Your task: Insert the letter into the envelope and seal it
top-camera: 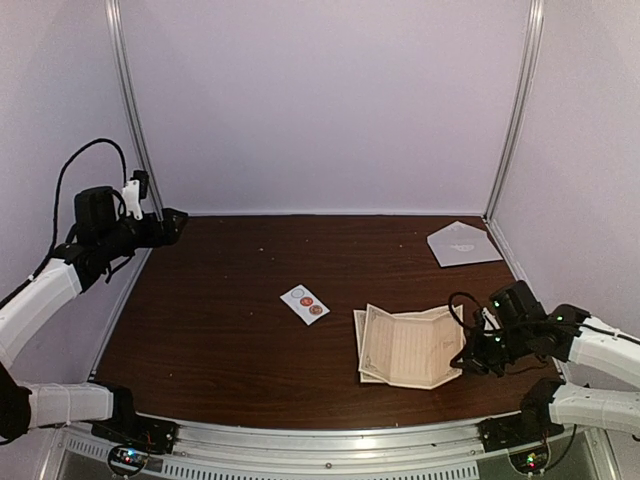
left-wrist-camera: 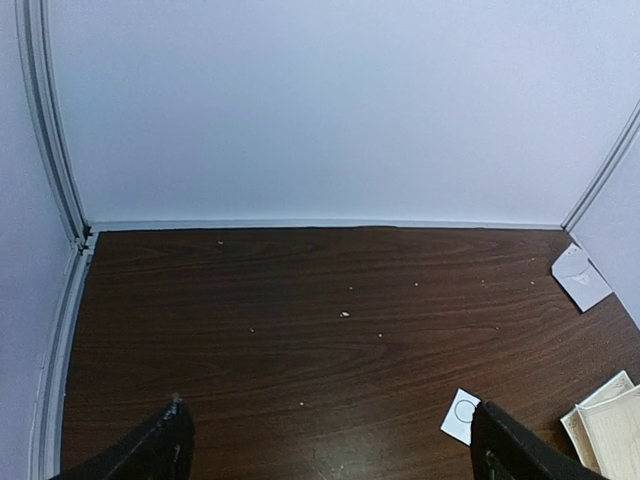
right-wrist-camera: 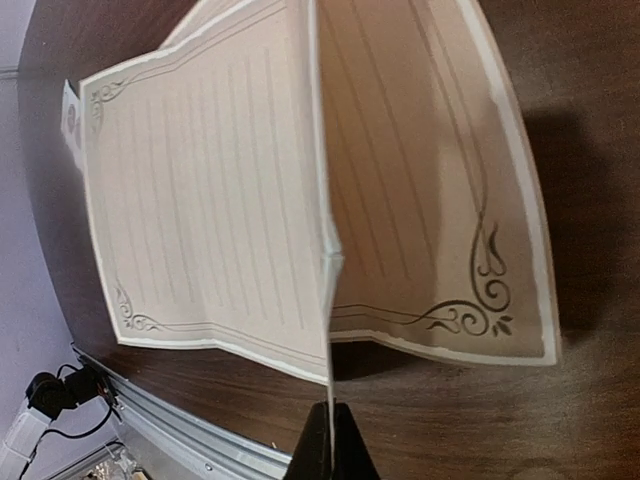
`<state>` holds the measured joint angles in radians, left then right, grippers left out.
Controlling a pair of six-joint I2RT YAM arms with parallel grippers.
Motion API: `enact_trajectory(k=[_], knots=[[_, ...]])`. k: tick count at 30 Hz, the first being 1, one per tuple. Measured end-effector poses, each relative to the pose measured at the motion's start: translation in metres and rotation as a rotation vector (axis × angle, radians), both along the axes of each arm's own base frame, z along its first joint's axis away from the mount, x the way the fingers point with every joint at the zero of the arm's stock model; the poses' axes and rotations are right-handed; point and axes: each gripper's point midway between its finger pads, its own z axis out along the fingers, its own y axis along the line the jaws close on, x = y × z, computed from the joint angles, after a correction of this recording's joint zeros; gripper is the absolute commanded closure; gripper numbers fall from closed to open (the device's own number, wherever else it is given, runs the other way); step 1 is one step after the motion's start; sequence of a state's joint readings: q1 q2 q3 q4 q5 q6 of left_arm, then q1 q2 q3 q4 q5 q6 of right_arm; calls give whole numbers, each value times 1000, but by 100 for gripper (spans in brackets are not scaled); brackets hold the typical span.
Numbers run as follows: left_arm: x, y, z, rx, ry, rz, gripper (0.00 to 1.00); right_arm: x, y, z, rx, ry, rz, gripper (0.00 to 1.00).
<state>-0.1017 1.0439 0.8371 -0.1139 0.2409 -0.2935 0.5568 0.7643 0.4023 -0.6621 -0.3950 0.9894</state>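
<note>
The letter (top-camera: 408, 345) is a cream lined sheet with ornate corners, partly folded, lying right of centre on the dark table. My right gripper (top-camera: 470, 355) is shut on its right edge; in the right wrist view the paper's edge (right-wrist-camera: 325, 260) runs down into the closed fingertips (right-wrist-camera: 331, 440). The pale grey envelope (top-camera: 462, 243) lies flap up at the far right corner, also in the left wrist view (left-wrist-camera: 580, 277). My left gripper (top-camera: 172, 226) hovers high at the far left, open and empty, its fingertips (left-wrist-camera: 165, 450) wide apart.
A small white strip with round stickers (top-camera: 305, 303) lies near the table's middle, left of the letter; it shows in the left wrist view (left-wrist-camera: 461, 414) too. White walls and metal posts (top-camera: 130, 110) enclose the table. A metal rail (top-camera: 330, 435) runs along the near edge.
</note>
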Motion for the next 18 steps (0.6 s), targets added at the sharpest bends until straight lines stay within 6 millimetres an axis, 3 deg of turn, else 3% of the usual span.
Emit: enact_trajectory(k=[4,8,18], knots=[[-7,12,9,15,-43,64,2,19,9,41,3,-83,34,100],[-14,18,24,17,-95,96,2,50,20,82,-26,-187,77,100],[-4,-2,5,-20,-36,-8,3,132,71,125,-75,-418,261,100]])
